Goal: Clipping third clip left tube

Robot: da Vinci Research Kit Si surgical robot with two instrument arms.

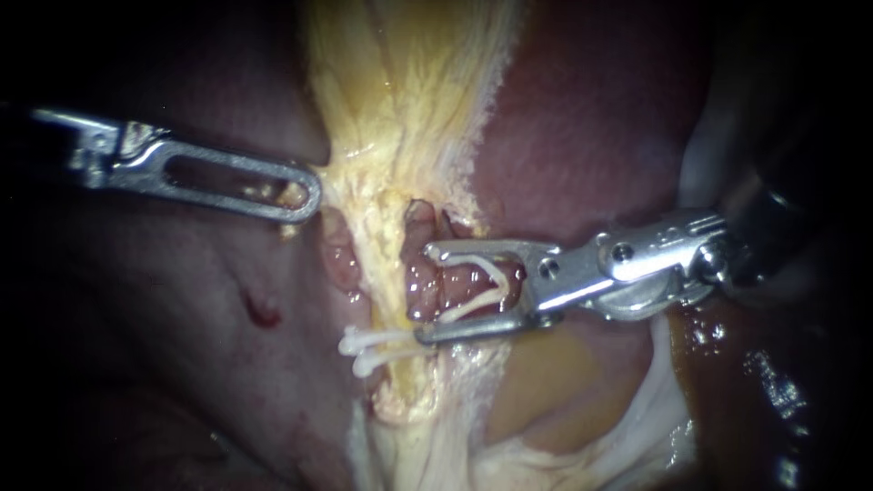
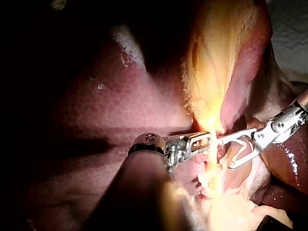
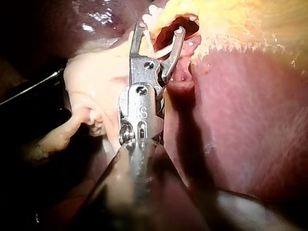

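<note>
The right instrument comes in across the liver. Its jaws stand wide with an open clip seated between them, one white leg along each jaw. Lumpy pink tissue lies behind those jaws, hard against the right edge of the yellow tissue band. The band runs up and down the view while the jaws point at it nearly square, which is the approach a clip needs.

More pink tissue shows at the band's left edge. I cannot say for sure which of these structures the task calls the left tube, since the band hides how the pink parts run beneath it.

Two set clips lie across the band's lower part, just beside the tip of the lower jaw, so the new clip looks set to land next above them.

The left instrument has its jaws closed on the band's left edge, seemingly drawing it aside (only the slotted upper jaw shows). The right instrument is the one to clip the tube. My judgement is that its jaw tips should clear the tube's far side before closing.
</note>
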